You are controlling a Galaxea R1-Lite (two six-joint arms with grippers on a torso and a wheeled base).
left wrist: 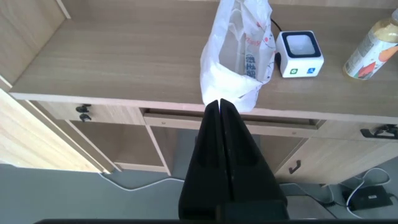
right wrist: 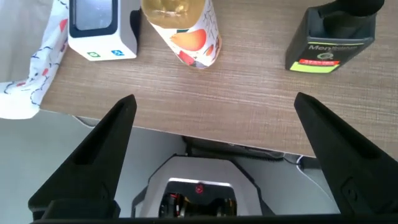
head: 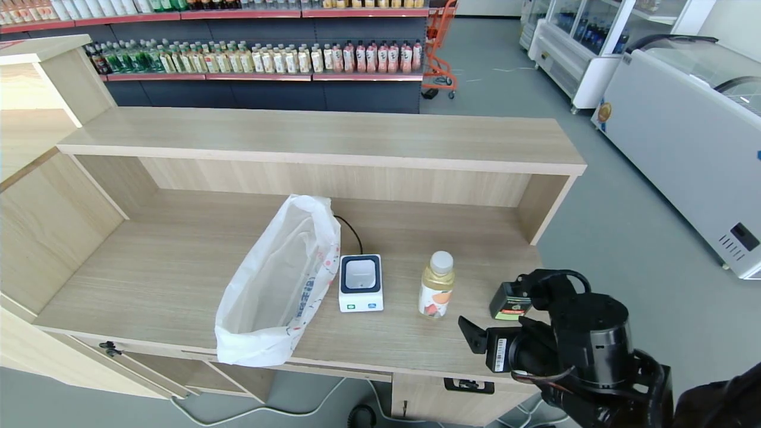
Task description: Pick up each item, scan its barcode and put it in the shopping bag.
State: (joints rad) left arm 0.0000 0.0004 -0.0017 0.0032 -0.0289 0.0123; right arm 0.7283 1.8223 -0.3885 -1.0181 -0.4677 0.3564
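Presently, right gripper (right wrist: 216,102) gapes wide, empty, five o'clock of the drink bottle (head: 436,288); barcode scanner (head: 360,282) at its nine; left gripper (left wrist: 221,104) closed, empty.

Light wood counter (head: 178,261) before me, raised ledge along its far side. On it, from my left to right: white shopping bag (head: 279,285), mouth open, sagging over the near edge; white scanner (head: 360,282) just beside it, black cable (head: 352,229) trailing behind; upright drink bottle (head: 437,285); dark box (head: 510,300) near the right end.
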